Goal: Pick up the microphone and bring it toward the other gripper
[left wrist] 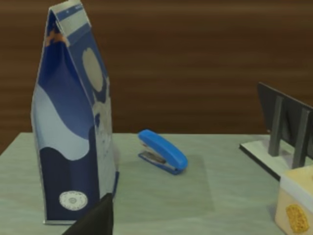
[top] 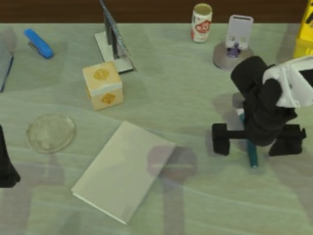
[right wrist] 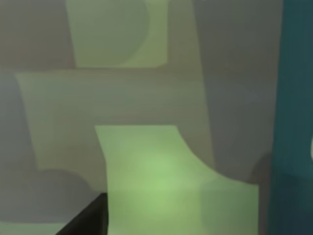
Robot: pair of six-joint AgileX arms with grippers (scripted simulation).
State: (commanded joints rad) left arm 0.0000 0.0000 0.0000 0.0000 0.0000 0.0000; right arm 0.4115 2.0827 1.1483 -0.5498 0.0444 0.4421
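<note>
The microphone (top: 252, 155) lies on the table at the right. Its teal handle shows below my right arm; its head is partly hidden under the wrist. My right gripper (top: 254, 140) hangs directly over it, open, with one black finger on each side of the handle and well apart from it. In the right wrist view the teal handle (right wrist: 293, 117) fills one edge and one fingertip (right wrist: 88, 218) shows. The other gripper, my left gripper (top: 6, 166), is parked at the table's left edge, open and holding nothing.
A blue stapler (top: 39, 43) and a blue milk carton (left wrist: 73, 122) are at the back left. A yellow box (top: 102, 85), glass dish (top: 50, 133) and white board (top: 122, 171) lie between the arms. A can (top: 201, 23) and a phone stand (top: 234, 44) are behind the right arm.
</note>
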